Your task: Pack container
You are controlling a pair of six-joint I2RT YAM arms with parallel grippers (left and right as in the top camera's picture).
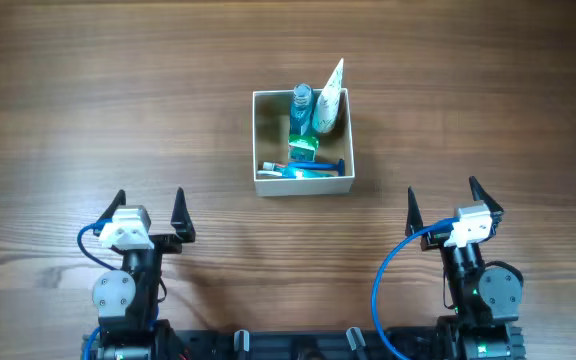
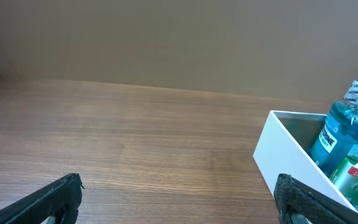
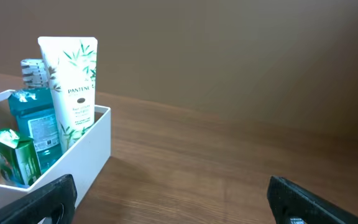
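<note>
Cardboard container [image 1: 303, 185] is sitting seemingly full, so you're holding left gripper [image 1: 149, 200] and right gripper [image 1: 442, 190] spread, empty, well back.

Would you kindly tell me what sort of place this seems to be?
Probably a robotics test bench: a wood-grain table, the left gripper and right gripper open near its edge, one container of toiletries.

Bare brown wooden worktop [image 1: 118, 100] is lying open along the left, right and top of the overhead frame. Only the small square cream-white cardboard box [image 1: 303, 185] is standing in the way, upper centre, with a blue mouthwash bottle [image 1: 301, 105] and white tube [image 1: 330, 100] poking above its rim; its upper-left corner is showing bare tan floor.
</note>
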